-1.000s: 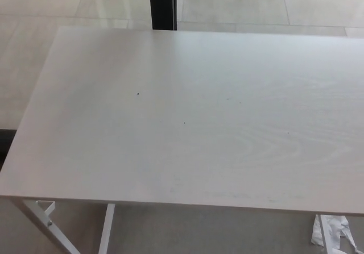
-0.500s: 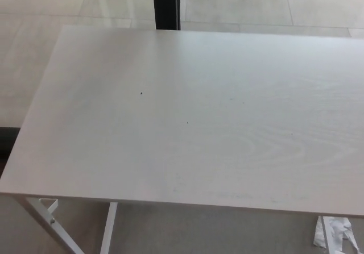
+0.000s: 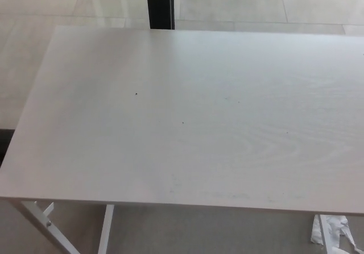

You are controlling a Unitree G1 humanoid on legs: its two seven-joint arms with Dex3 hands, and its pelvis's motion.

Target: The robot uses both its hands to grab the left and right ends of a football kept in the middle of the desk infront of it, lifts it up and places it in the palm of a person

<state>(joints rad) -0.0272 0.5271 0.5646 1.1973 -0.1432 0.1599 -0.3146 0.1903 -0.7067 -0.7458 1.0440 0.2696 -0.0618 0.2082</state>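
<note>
Neither hand shows; the pale wood-grain desk [image 3: 187,117] stands on tiled floor [image 3: 34,4], crumpled paper [image 3: 333,234] beneath.

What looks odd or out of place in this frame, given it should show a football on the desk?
No football shows on the desk, and neither robot hand nor any person is in view. A crumpled white scrap lies on the floor by the desk's near right corner.

No part of robot's body shows in head view: no arm, no hand, no casing, cable, screw or marking to note. No person or sleeve shows either, so nothing of colour or shape can be told.
</note>
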